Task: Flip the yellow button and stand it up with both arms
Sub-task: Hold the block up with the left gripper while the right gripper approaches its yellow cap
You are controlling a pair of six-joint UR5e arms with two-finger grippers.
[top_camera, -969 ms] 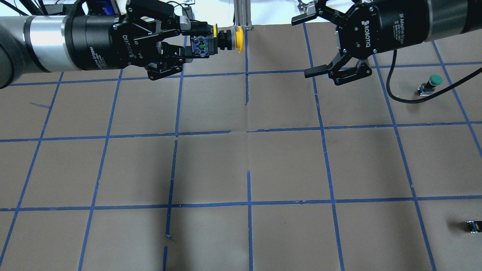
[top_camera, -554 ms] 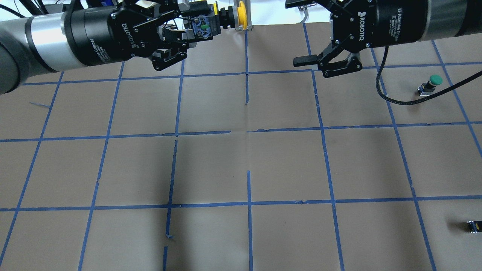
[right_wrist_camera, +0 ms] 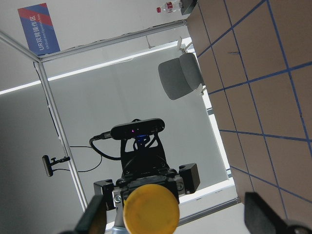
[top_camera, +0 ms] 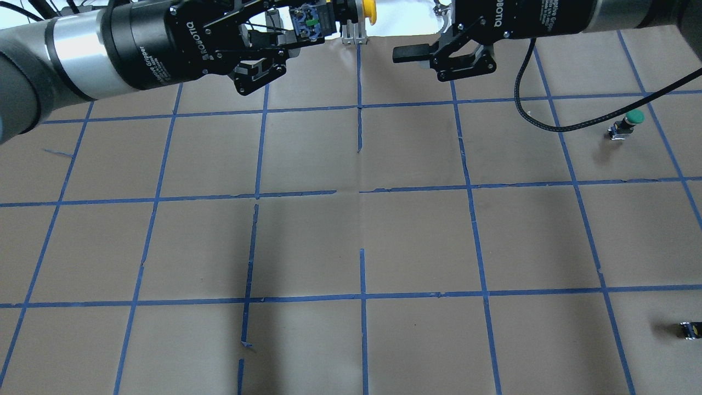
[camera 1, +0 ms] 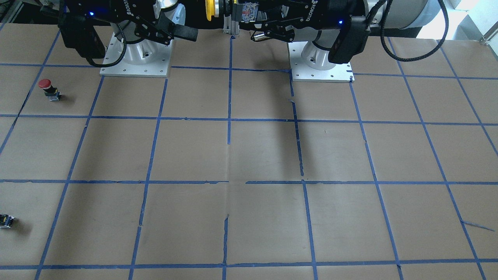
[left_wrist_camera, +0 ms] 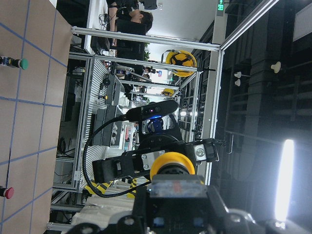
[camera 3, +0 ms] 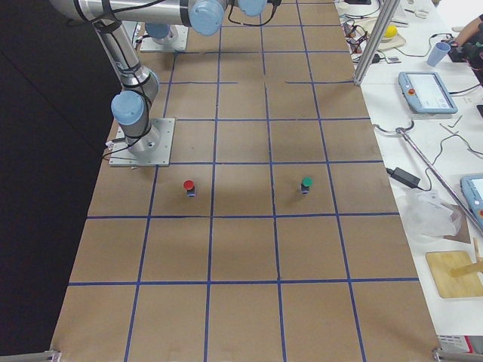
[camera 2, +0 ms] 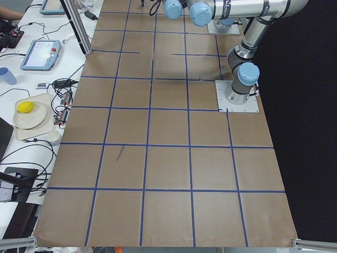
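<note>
My left gripper (top_camera: 296,27) is shut on the black-and-grey body of the yellow button (top_camera: 368,10) and holds it sideways, high above the table's far edge, with the cap pointing at my right gripper (top_camera: 408,16). The right gripper is open, facing the cap across a short gap; its lower finger (top_camera: 410,53) shows and the upper one is cut off. In the front view the cap (camera 1: 210,9) lies between the left gripper (camera 1: 249,11) and the right gripper (camera 1: 186,13). The right wrist view shows the cap (right_wrist_camera: 150,209) end-on between open fingers (right_wrist_camera: 92,217).
A green-capped button (top_camera: 630,119) stands at the right, under the right arm's cable. A red-capped button (camera 1: 46,87) stands near the right arm's base. Its dark base shows at the top view's right edge. An aluminium post (top_camera: 351,37) stands at the far edge.
Both grippers have moved higher above the table. The left gripper carried the yellow button right, the open right gripper moved left, and the gap between them has narrowed.
</note>
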